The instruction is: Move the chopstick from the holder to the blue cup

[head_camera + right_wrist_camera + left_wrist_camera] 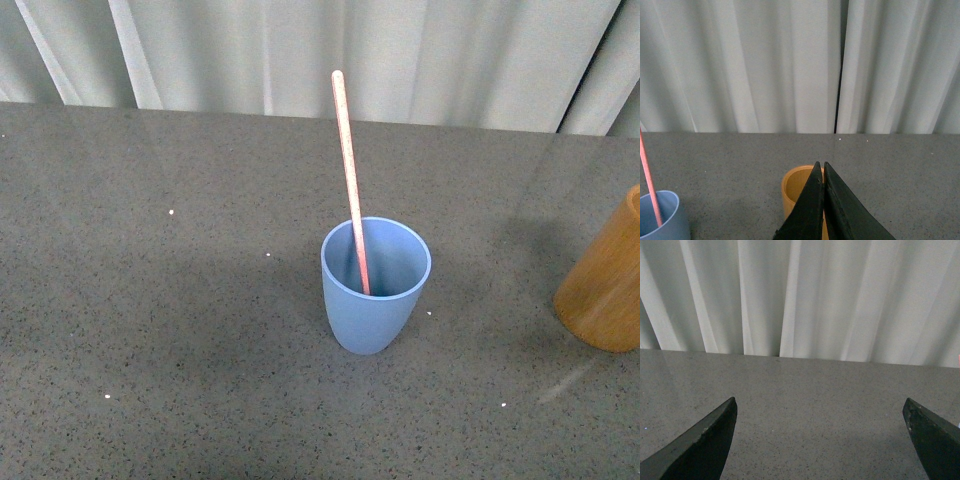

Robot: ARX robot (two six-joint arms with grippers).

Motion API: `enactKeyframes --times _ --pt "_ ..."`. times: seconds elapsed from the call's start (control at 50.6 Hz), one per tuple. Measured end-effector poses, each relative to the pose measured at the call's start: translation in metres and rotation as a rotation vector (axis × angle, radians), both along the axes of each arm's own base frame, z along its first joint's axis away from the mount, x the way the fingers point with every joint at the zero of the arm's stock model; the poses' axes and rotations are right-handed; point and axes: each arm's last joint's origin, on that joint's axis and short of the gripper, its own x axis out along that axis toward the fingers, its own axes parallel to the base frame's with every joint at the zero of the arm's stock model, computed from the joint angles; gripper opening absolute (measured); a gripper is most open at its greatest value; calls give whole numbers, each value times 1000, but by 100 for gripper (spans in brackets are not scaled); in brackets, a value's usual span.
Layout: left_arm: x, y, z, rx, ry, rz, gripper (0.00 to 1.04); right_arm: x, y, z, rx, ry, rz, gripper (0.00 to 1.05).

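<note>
Transfer judged complete: chopstick (349, 175) leans inside blue cup (375, 300), holder (608, 285) apart; left tool (820, 440) released, right tool (823, 200) clenched empty; only withdrawal remains.

- The left hand (820, 440) has its two dark fingers (700, 450) spread wide apart, with nothing between them.
- The right hand (822, 167) has its two dark fingers (807, 210) pressed together, tips touching, and it grips nothing.
- In the front view, neither arm is visible.
</note>
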Motion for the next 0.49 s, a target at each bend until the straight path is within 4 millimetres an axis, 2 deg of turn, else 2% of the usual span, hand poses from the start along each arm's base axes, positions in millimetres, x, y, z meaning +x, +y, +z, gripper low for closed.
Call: enactKeyframes --times 0.04,0.059,0.257,0.316,0.435,0.454,0.494 --pt "0 0 0 0 0 0 98 0 0 0 0 0 0 1" --pt "0 0 0 0 0 0 98 0 0 0 -1 0 0 4" --pt "0 0 0 0 0 0 98 0 0 0 0 0 0 54" --pt "0 0 0 0 0 0 98 0 0 0 0 0 0 63" --pt "0 0 0 0 0 0 98 0 0 0 0 0 0 93" --pt "0 0 0 0 0 0 98 0 0 0 0 0 0 96" --pt "0 0 0 0 0 0 98 0 0 0 1 0 0 96"
